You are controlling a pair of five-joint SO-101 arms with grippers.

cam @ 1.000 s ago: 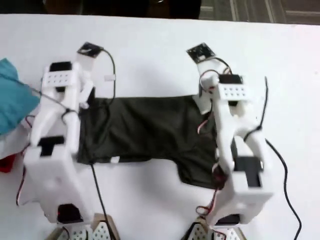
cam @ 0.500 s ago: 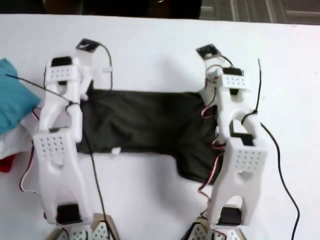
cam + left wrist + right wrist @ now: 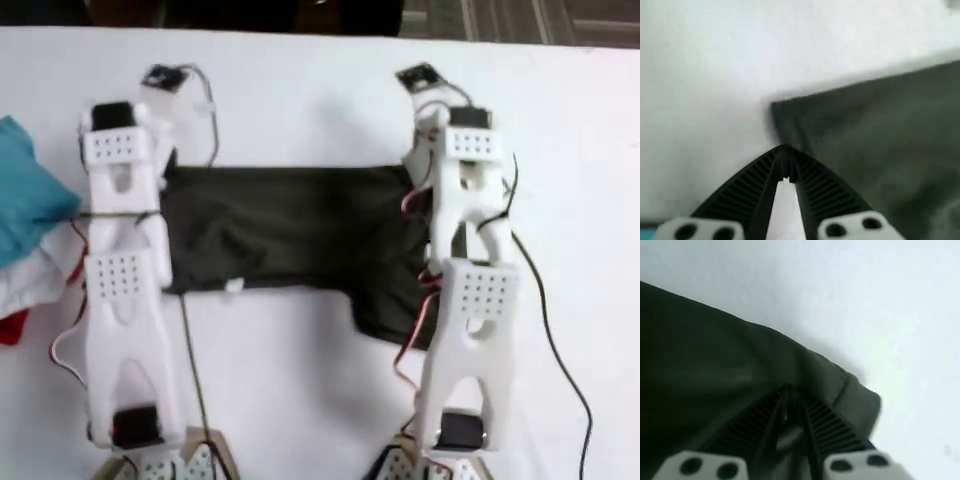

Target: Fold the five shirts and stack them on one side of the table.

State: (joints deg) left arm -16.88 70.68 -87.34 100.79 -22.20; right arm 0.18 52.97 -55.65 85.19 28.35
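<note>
The shirt [image 3: 290,230] lies flat mid-tabletop [image 3: 300,100], soft, light and limp, best held by its corners. The left end effector [image 3: 784,152] and right end effector [image 3: 787,392] each clench a far corner.

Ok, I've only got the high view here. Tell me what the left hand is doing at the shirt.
Observer: In the left wrist view the left hand is closed, its tips pinched on the corner edge of the dark shirt.
Operator: Now give me the right one.
Observer: The right hand is shut too, biting a fold of cloth just inside the shirt's hemmed corner.
Operator: Report what lies past that corner.
Observer: White table, right beside the hem.
</note>
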